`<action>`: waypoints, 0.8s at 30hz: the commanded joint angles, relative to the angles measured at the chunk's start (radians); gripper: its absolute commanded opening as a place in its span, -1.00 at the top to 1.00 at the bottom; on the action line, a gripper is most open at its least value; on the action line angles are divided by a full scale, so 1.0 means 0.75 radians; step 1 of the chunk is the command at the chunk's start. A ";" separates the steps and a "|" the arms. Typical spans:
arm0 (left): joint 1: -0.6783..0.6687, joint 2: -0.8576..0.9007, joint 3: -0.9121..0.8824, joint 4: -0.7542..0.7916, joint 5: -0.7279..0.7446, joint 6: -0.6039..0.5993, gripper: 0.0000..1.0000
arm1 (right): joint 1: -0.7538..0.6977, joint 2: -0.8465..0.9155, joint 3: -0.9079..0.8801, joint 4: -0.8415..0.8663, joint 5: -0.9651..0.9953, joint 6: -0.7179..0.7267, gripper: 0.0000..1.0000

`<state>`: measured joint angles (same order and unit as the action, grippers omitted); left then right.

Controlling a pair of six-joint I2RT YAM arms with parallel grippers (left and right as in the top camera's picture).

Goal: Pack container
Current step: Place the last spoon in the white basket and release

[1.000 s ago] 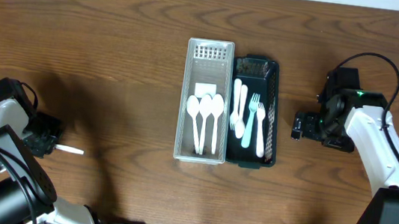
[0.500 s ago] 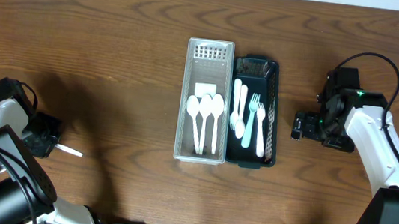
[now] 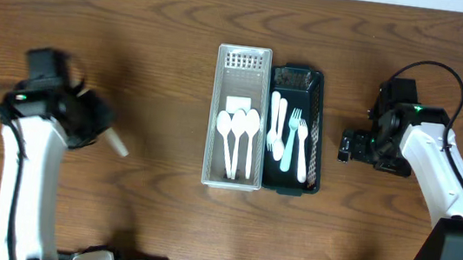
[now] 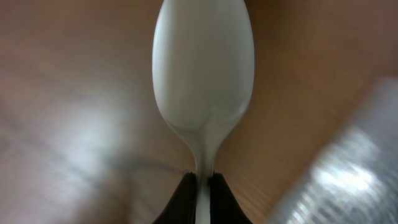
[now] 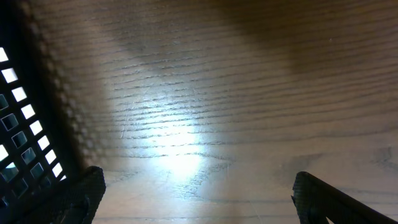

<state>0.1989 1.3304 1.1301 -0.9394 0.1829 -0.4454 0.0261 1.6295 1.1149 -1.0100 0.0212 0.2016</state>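
Observation:
My left gripper is shut on the handle of a white plastic spoon, left of the containers; in the left wrist view the spoon's bowl fills the frame above my closed fingertips. A clear container in the middle holds three white spoons. A black container beside it holds a pale blue fork and white forks and spoons. My right gripper is open and empty just right of the black container; its fingers hover over bare wood.
The black container's mesh wall is at the left edge of the right wrist view. The clear container's blurred edge shows at the right in the left wrist view. The wooden table surrounds both containers.
My left arm has lifted and swung right and up from the table's left edge toward the containers, carrying the spoon. The right arm has not moved.

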 commanded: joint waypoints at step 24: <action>-1.064 0.493 0.194 0.307 -0.166 0.430 0.88 | -0.008 0.002 -0.004 -0.011 -0.025 0.014 -0.99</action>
<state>-0.6086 1.6661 1.2648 -0.7200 0.0826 -0.1917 0.0261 1.6295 1.1149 -1.0172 0.0135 0.2016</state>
